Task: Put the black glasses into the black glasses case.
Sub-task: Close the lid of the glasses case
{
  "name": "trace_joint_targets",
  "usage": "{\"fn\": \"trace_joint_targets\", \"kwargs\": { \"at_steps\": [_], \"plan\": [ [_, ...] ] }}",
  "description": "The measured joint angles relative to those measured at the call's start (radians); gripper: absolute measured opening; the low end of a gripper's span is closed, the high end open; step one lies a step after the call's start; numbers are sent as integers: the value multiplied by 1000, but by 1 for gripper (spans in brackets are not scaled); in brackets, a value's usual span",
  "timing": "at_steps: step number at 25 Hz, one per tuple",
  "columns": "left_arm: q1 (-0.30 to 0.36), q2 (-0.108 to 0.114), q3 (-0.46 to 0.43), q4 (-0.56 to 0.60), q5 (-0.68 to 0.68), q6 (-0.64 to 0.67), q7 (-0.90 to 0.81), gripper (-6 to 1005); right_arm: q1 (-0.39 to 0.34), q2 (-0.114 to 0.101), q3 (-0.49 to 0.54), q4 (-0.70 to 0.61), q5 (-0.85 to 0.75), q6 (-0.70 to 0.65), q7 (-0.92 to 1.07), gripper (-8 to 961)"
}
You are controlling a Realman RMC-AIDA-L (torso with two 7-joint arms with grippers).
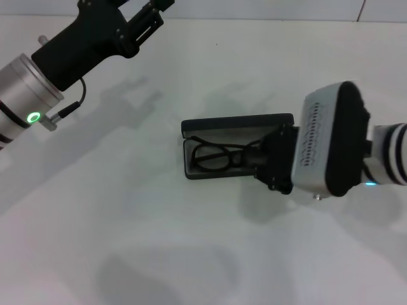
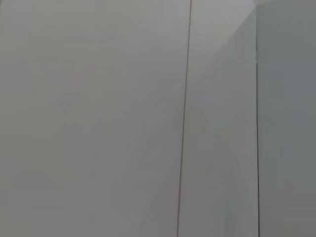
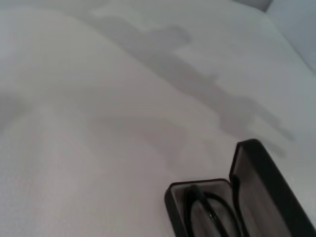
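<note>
The black glasses case (image 1: 236, 122) lies open at the table's middle, its lid standing along the far side. The black glasses (image 1: 213, 157) rest inside its tray, one lens toward each end. My right gripper (image 1: 257, 155) reaches into the case's right end, over the glasses' right part, and its black body hides that end. In the right wrist view the case (image 3: 269, 182) shows its grey-lined lid raised and the glasses (image 3: 212, 210) in the tray. My left gripper (image 1: 149, 16) is held up at the far left, well away from the case.
The white table (image 1: 127, 222) holds nothing else in view. Shadows of both arms fall across it. The left wrist view shows only pale wall panels (image 2: 98, 118) with thin seams.
</note>
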Motion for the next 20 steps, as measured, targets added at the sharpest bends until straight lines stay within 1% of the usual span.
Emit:
{"fn": "trace_joint_targets", "kwargs": {
  "at_steps": [3,4,6,7,9,10,11,13,15,16,18,19,20],
  "plan": [
    [2,0,0,-5,0,-20,0,500,-23,-3,38,-38,30,-58,-15,212],
    [2,0,0,-7,2,-35,0,500,-29,-4,68,-53,56,-106,-31,213],
    [0,2,0,-8,18,-66,-6,500,-42,-5,157,-79,144,-238,-89,214],
    [-6,4,0,-8,44,-101,-15,500,-51,-5,220,-82,212,-311,-132,214],
    [-13,4,0,-9,65,-128,-21,500,-63,-5,347,-66,347,-461,-224,216],
    [-18,4,0,-9,78,-143,-25,500,-66,-5,433,-29,424,-558,-279,216],
    [-22,4,0,-10,91,-160,-29,500,-66,-5,491,-2,467,-612,-315,217],
    [-31,3,0,-12,117,-187,-39,500,-58,-5,631,100,549,-749,-398,218],
    [-52,1,2,-13,160,-220,-58,501,-40,-6,793,250,600,-862,-490,220],
    [-63,1,6,-14,187,-239,-70,501,-31,-6,870,326,611,-898,-534,220],
    [-87,1,27,-13,238,-280,-105,501,-7,-9,1008,467,616,-924,-609,221],
    [-87,1,27,-13,238,-280,-105,501,9,-15,1092,552,615,-934,-647,222],
    [-99,2,46,-11,262,-306,-129,501,17,-22,1140,600,614,-937,-665,223]
  ]
}}
